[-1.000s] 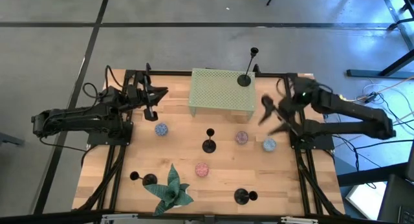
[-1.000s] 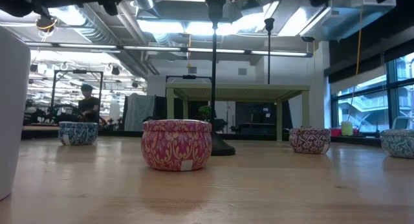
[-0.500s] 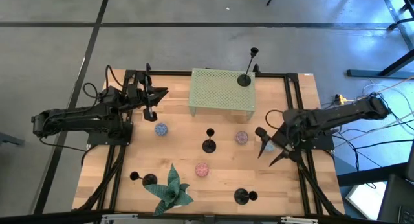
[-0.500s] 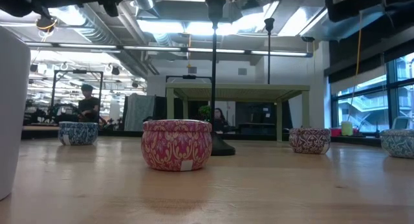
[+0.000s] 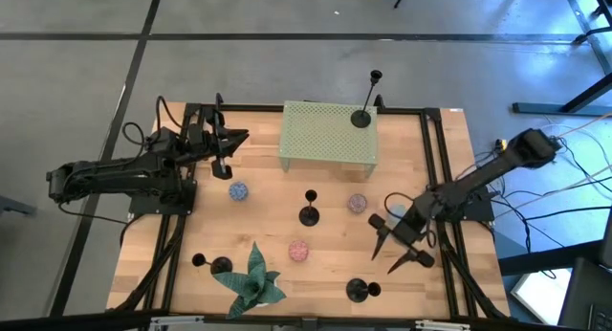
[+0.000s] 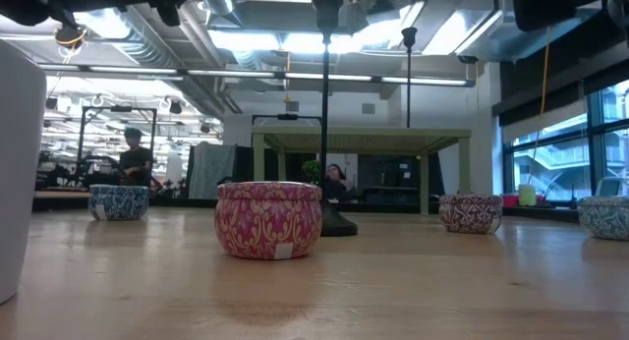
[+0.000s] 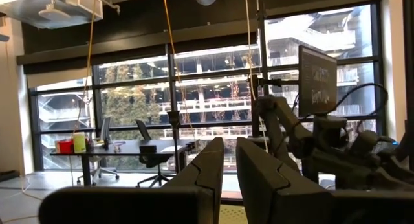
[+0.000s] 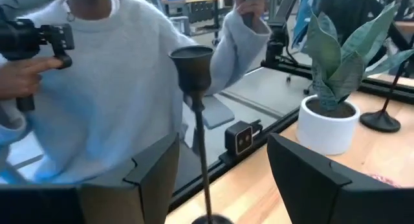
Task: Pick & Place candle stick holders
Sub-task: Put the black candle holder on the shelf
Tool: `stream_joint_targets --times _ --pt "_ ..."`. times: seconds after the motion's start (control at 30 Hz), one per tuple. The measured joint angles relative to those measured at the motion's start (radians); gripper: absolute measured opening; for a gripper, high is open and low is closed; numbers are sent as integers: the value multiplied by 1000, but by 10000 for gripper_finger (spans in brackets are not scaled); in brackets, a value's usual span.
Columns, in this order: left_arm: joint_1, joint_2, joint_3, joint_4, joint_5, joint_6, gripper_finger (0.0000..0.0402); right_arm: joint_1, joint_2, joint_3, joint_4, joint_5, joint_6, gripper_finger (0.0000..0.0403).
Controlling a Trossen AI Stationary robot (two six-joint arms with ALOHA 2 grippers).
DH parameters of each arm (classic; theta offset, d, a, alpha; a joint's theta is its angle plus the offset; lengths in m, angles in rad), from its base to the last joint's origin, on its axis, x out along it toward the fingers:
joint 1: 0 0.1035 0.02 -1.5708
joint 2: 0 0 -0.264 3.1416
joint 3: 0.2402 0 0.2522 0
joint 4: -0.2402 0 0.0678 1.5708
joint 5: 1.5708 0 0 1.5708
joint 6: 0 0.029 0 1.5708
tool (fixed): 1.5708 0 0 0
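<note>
Four black disc-based candle stick holders: one (image 5: pixel 362 113) on the pale green mesh stand (image 5: pixel 327 133), one (image 5: pixel 308 213) mid-table, one (image 5: pixel 203 262) beside the green leafy plant in a white pot (image 5: pixel 254 279), one (image 5: pixel 360 291) at the near edge of the wooden table (image 5: pixel 191 231). Right tool (image 5: pixel 394 247) released, fingers spread, short of this last holder. Left tool (image 5: pixel 229 150) clenched, empty, at the far left.
</note>
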Motion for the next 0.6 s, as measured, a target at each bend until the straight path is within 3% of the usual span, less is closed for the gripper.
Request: stream_joint_targets --times 0.3,0.47,0.6 --pt "0 0 0 -7 0 -25 37 43 179 24 269 30 24 239" --pt "0 0 0 -11 0 -26 37 73 272 148 209 20 52 239" --pt "0 0 0 -16 0 -26 37 88 330 254 59 12 35 239"
